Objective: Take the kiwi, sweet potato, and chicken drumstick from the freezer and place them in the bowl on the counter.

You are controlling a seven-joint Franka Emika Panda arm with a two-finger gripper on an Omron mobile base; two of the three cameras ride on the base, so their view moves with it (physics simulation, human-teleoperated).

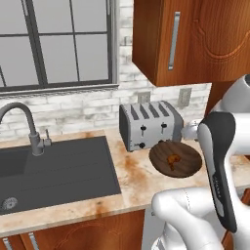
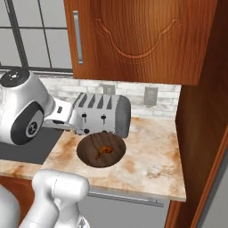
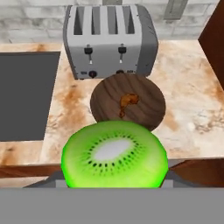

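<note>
left base view: bowl (image 1: 176, 158) resting on the counter (image 1: 132, 183), just in front of the toaster (image 1: 149, 125), a small orange-brown piece, probably the chicken drumstick (image 1: 173, 159), lying in its middle. dark sink (image 1: 53, 171) to the left, faucet (image 1: 27, 124) behind it, window above. white arm rising at lower right, forearm crossing beside the bowl; fingers hidden here.

right base view: same bowl (image 2: 101, 151) near the counter's front half, touching or nearly touching the toaster (image 2: 101, 115). drumstick (image 2: 104, 150) inside it. brown wall cabinet (image 2: 138, 40) overhead, tall wooden panel at right. arm's elbow at left, wrist reaching toward the toaster side; fingertips not visible.

hand view: kiwi (image 3: 114, 154) large and close at the bottom, cut face up, pale core and black seeds showing, sitting right where the fingertips should rise, covering them. judged carried in the gripper, fingers pinching its sides from below, though the contact itself stays hidden. bowl (image 3: 146, 94) beyond and above the fruit, drumstick (image 3: 128, 102) in it, toaster (image 3: 109, 41) further back.

handling, as a guess: light, small, soft-fleshed, skin a little slick; firm squeeze risks bruising or popping it out sideways. best held across the widest middle, gently, kept level. likely remaining: bringing it over the bowl's centre and letting go low, clear of the rim. sweet potato nowhere to be made out in the bowl.
</note>
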